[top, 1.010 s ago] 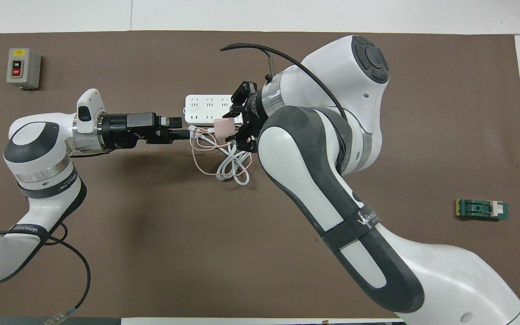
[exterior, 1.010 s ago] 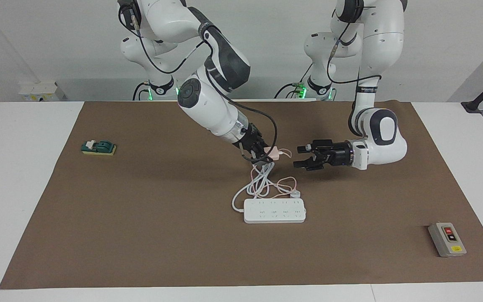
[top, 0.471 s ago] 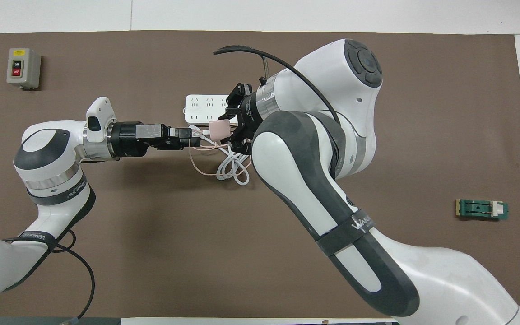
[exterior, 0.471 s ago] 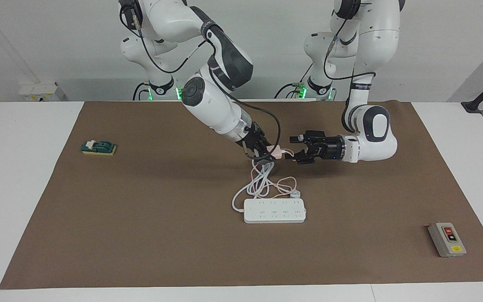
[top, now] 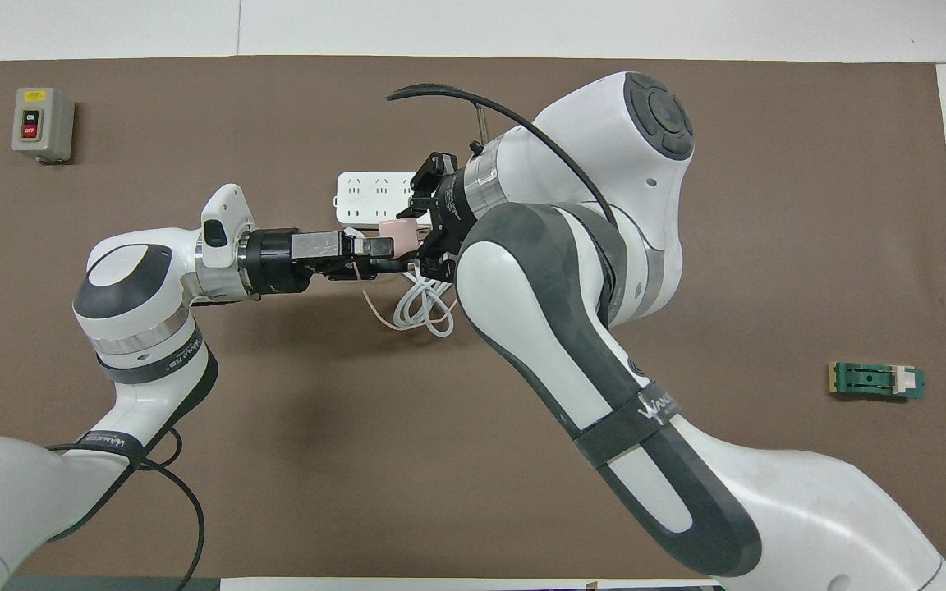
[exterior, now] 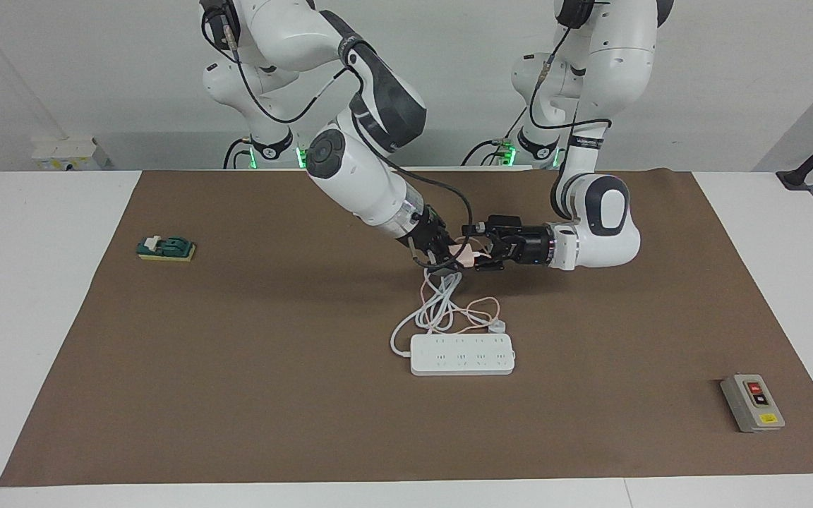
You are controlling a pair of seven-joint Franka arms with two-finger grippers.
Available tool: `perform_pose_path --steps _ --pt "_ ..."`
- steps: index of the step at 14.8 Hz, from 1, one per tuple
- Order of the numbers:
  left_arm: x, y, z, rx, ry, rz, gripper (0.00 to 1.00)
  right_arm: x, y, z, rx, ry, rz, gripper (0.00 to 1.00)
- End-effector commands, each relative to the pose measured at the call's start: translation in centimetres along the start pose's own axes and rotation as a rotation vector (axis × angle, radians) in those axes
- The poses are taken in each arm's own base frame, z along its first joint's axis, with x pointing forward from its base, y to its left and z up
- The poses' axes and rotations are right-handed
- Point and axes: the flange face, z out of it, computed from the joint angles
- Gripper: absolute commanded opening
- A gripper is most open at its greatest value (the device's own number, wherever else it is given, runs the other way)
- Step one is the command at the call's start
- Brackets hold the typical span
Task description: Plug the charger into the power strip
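Note:
The pale pink charger (exterior: 459, 248) (top: 397, 233) hangs above the mat, over the coiled cords. My right gripper (exterior: 447, 255) (top: 422, 238) is shut on it. My left gripper (exterior: 473, 248) (top: 381, 246) comes in level from the left arm's end. Its open fingers sit on either side of the charger's free end. The thin pink cable (exterior: 483, 310) droops to the mat. The white power strip (exterior: 463, 354) (top: 368, 195) lies flat, farther from the robots than the charger. In the overhead view the right arm covers part of the strip.
The strip's thick white cord (exterior: 436, 305) (top: 424, 308) lies coiled between the strip and the grippers. A grey box with red and black buttons (exterior: 752, 402) (top: 42, 123) sits toward the left arm's end. A green switch block (exterior: 166, 248) (top: 877, 381) sits toward the right arm's end.
My left gripper has moved in toward the right gripper, and its fingers now flank the charger. The right gripper has shifted only slightly, still holding the charger.

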Motion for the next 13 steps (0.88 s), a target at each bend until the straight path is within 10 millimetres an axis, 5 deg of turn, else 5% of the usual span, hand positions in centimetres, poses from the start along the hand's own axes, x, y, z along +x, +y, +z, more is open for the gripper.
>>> perform_pose_path --steps 1,6,9,13 --pt "-0.5 0.3 -0.2 0.004 0.034 -0.038 0.72 -0.1 0.0 -0.1 0.006 -0.005 0.022 0.00" --pt "0.1 0.4 -0.8 0.009 0.066 -0.063 0.48 -0.1 0.0 -0.1 0.007 -0.002 0.021 0.00" --pt "0.3 0.4 -0.9 0.013 0.072 -0.060 0.11 0.0 0.0 -0.2 0.007 -0.003 0.022 0.00" --pt "1.2 0.8 -1.1 0.039 0.099 -0.047 0.01 -0.1 0.0 -0.1 0.006 -0.003 0.021 0.00"
